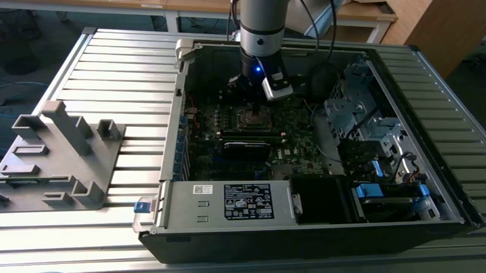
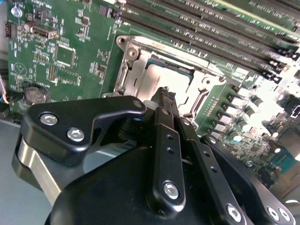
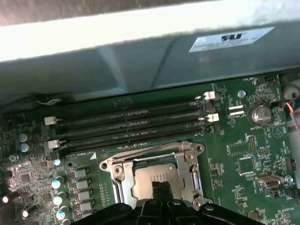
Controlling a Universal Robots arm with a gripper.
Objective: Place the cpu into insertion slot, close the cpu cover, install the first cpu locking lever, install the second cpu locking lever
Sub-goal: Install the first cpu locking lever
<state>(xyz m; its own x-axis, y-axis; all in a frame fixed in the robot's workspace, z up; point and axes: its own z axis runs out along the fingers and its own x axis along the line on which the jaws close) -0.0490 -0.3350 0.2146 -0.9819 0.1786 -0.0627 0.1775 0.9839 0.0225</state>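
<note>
Hovering just above the insertion slot, the gripper is seen with fingertips pressed together, holding nothing; the cpu is seated, the cpu cover judged closed, levers unclear.

The cpu cover reads as bright, bare metal with a dull silvery sheen; the cpu under it shows a smooth, satin grey metal top. The motherboard is glossy green laminate. At 12 o'clock of the socket in the first wrist view, the memory slots are matt black plastic. The tool is matt black metal with bright steel screws. The counter is ribbed, light grey brushed metal. The computer case is unpainted grey sheet metal bearing a paper label.
</note>
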